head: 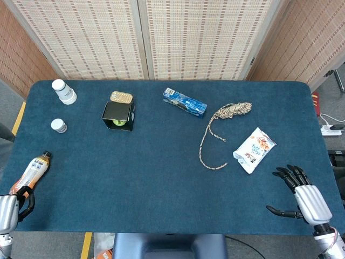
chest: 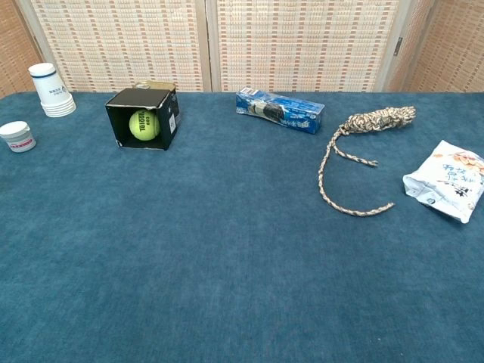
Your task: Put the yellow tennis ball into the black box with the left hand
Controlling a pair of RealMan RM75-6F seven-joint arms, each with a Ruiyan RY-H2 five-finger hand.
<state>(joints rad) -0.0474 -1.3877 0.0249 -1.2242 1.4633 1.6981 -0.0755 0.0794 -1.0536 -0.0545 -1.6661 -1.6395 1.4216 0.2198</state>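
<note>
The tennis ball (chest: 144, 125) sits inside the black box (chest: 156, 106), which lies on its side on the surface (chest: 242, 257). The left hand (head: 9, 208) is at the surface's near left corner; its fingers are closed. The right hand (head: 302, 197) hovers at the near right edge, fingers spread, holding nothing.

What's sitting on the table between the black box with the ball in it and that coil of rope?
Between the black box and the rope, only the blue cardboard box lies there, set slightly toward the far edge. The chest view shows it best.
</note>
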